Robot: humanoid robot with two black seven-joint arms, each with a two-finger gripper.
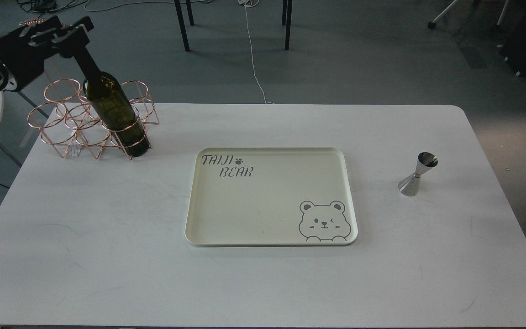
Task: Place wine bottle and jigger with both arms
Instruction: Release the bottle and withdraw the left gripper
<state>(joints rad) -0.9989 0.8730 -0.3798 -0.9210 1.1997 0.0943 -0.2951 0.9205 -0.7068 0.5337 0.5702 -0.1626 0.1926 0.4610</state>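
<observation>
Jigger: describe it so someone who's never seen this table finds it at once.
Start at the cream tray with the bear drawing in the middle of the white table. Look right of it, toward the table's right edge: the jigger stands alone there. It is a small shiny steel hourglass-shaped cup, unlike the tall dark wine bottle in the copper wire rack at far left.

A table (107, 256) fills most of the frame. At its centre lies a tray (270, 196). Right of the tray, well apart, the jigger (417, 175) stands on the table. In the upper left of the frame a wire rack (73, 123) sits on the table's far corner — the wine bottle (112, 109) stands in its right front ring, neck tilted up-left into the left gripper (69, 34).
</observation>
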